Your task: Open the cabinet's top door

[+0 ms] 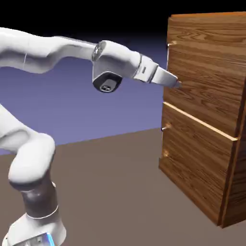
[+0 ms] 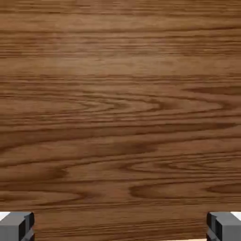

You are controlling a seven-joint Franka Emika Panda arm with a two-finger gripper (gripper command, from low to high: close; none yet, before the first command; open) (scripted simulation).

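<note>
The cabinet (image 1: pixel 226 192) of brown wood grain stands at the exterior view's right. Its top door (image 1: pixel 206 62) is the taller panel above a pale seam (image 1: pixel 202 122) and lies flush with the front. A small stub of its handle (image 1: pixel 170 44) shows at the door's far, left edge. My gripper (image 1: pixel 177 83) reaches level to the right, its tips at or just short of the top door's face, below that stub. In the hand view the door's wood grain (image 2: pixel 120 108) fills the picture. My gripper (image 2: pixel 120 228) is open, grey fingertips (image 2: pixel 16 227) far apart, nothing between them.
The shorter lower panel (image 1: pixel 192 163) has its own handle stubs (image 1: pixel 166 128) on the far, left edge. The brown table (image 1: pixel 120 192) stretches between my arm's base (image 1: pixel 33 226) and the cabinet.
</note>
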